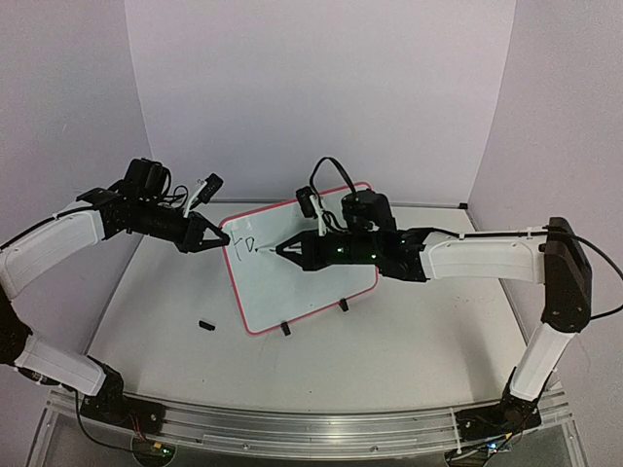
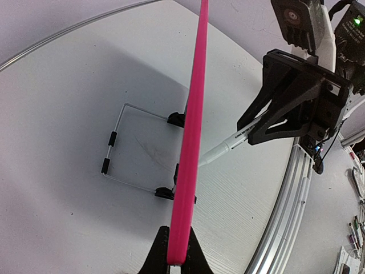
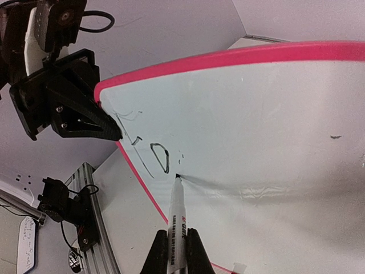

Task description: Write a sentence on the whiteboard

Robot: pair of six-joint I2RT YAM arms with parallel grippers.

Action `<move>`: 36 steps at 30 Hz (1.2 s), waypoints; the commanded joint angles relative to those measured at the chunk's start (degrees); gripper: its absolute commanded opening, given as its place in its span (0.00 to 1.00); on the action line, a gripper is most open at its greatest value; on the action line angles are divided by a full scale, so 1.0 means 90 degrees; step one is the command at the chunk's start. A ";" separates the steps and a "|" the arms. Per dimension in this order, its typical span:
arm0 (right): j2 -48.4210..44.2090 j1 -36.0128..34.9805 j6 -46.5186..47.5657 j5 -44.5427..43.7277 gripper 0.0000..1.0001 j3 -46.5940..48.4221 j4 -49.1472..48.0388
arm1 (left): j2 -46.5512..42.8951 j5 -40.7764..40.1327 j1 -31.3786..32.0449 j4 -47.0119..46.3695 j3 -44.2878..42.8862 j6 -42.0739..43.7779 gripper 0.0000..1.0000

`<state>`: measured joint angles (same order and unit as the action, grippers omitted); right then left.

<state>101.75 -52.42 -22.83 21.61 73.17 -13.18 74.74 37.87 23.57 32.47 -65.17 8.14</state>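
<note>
The whiteboard (image 1: 292, 287) stands tilted on two black clip feet (image 1: 285, 329) in the middle of the table, white with a pink-red frame. My left gripper (image 1: 216, 236) is shut on its upper left edge; in the left wrist view the pink frame (image 2: 194, 131) runs edge-on between the jaws of that gripper (image 2: 175, 260). My right gripper (image 1: 282, 250) is shut on a white marker (image 3: 178, 222), whose black tip touches the board (image 3: 256, 125) just right of a few black strokes (image 3: 154, 154). The marker also shows in the left wrist view (image 2: 225, 149).
A small black marker cap (image 1: 206, 324) lies on the table left of the board. A wire stand (image 2: 122, 148) props the board from behind. An aluminium rail (image 1: 292, 423) runs along the near edge. Walls close in at the back and sides.
</note>
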 commanded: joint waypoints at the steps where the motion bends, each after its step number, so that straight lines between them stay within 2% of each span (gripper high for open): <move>1: -0.0280 0.0025 -0.0059 -0.0190 0.00 0.0251 -0.0462 | -0.0074 -0.0187 -0.0001 -0.0047 0.0043 0.0231 0.00; 20: -0.0281 0.0025 -0.0079 -0.0239 0.00 0.0342 -0.0693 | -0.0089 -0.0194 0.0000 -0.0033 0.0043 0.0242 0.00; 36: -0.0245 0.0026 -0.0226 -0.0056 0.00 -0.0189 -0.0498 | -0.0073 -0.0194 -0.0002 -0.0044 0.0043 0.0239 0.00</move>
<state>101.62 -52.42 -24.26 21.20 72.52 -17.07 74.74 37.87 23.55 32.47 -65.17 8.14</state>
